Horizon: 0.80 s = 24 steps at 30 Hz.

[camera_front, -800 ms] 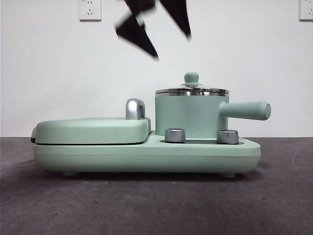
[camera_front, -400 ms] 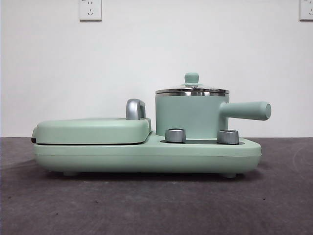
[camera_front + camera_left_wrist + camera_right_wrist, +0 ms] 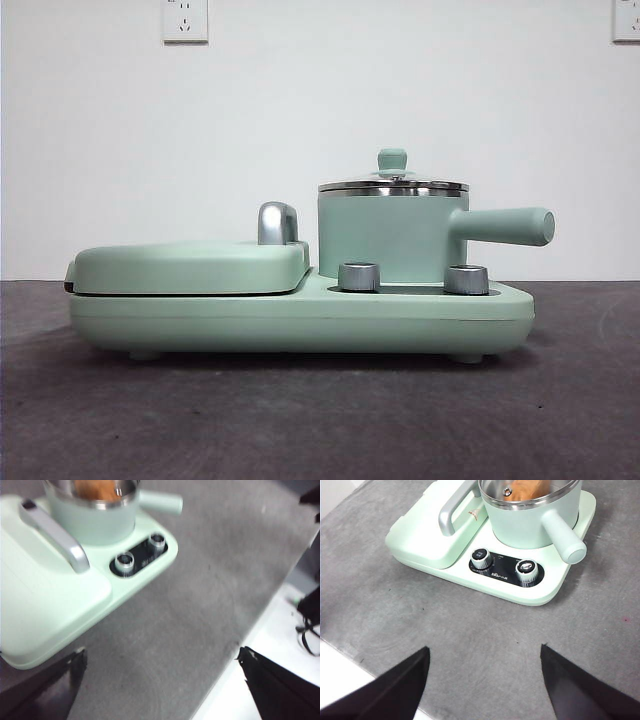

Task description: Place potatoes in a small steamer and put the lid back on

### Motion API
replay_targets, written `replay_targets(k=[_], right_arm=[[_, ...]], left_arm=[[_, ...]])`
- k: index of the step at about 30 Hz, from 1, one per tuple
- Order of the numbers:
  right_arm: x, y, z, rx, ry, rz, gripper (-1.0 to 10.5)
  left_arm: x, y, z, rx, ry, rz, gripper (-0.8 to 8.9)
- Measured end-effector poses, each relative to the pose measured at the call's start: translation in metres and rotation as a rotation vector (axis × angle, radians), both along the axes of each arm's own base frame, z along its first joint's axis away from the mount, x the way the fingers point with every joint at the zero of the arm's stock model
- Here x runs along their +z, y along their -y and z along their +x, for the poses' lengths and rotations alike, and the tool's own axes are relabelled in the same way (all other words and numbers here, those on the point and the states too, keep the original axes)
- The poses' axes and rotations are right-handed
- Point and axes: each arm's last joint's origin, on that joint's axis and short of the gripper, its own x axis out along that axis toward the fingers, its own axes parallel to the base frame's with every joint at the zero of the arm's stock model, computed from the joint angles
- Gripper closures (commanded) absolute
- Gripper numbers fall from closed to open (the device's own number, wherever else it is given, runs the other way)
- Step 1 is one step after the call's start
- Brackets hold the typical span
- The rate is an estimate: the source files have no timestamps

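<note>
The small steamer [image 3: 392,238], a mint-green cylindrical pot with a polished steel rim, is sitting upright on the right half of the mint-green appliance base [image 3: 300,318]. Its straight, round-ended side handle [image 3: 505,227] is projecting horizontally to the right in the front view. The lid [image 3: 392,184], a round clear glass disc with a steel rim and a small mint-green knob [image 3: 392,159], is resting on the pot's rim. Through the glass, the orange-brown, rough-skinned potatoes [image 3: 526,489] are showing inside the pot; the same lump is appearing, blurred, in the left wrist view [image 3: 94,488].

Two knurled metal control knobs [image 3: 359,276] [image 3: 466,279] are standing on a black panel [image 3: 506,570] just in front of the pot. Beside the pot, the flat matte green grill cover [image 3: 190,266] is lying closed, with a curved brushed-metal handle [image 3: 277,222] at its edge.

The left gripper [image 3: 160,680] is hanging over the dark grey, fine-textured table [image 3: 320,420], its two black jaws spread wide and holding nothing. The right gripper [image 3: 484,680] is hanging in front of the base, jaws partly open and empty. Neither arm is appearing in the front view.
</note>
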Motion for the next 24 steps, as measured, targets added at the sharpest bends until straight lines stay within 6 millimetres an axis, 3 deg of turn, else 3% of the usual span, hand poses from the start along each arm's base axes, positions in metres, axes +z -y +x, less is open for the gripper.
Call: replay_targets(k=[4, 8, 9, 10, 11, 12, 24], right_arm=[[0.001, 0.000, 0.001, 0.000, 0.012, 0.007, 6.0], [0.003, -0.001, 0.002, 0.000, 0.035, 0.020, 6.0], [0.004, -0.001, 0.002, 0.000, 0.039, 0.022, 6.4], [0.004, -0.001, 0.002, -0.001, 0.040, 0.024, 8.1], [0.004, -0.001, 0.002, -0.002, 0.039, 0.026, 9.8], [0.004, -0.001, 0.002, -0.002, 0.039, 0.025, 9.1], [0.004, -0.001, 0.002, -0.001, 0.044, 0.026, 9.3]], left_arm=[[-0.018, -0.011, -0.017, 0.019, 0.016, -0.049, 3.39], [-0.027, -0.014, -0.021, 0.026, 0.005, -0.054, 5.21], [-0.027, -0.015, -0.021, 0.027, 0.006, -0.057, 5.97], [-0.027, -0.015, -0.022, 0.028, 0.009, -0.060, 7.56], [-0.026, -0.015, -0.022, 0.028, 0.012, -0.064, 7.99], [-0.026, -0.015, -0.022, 0.029, 0.012, -0.065, 7.97], [-0.026, -0.016, -0.022, 0.030, 0.012, -0.068, 7.86]])
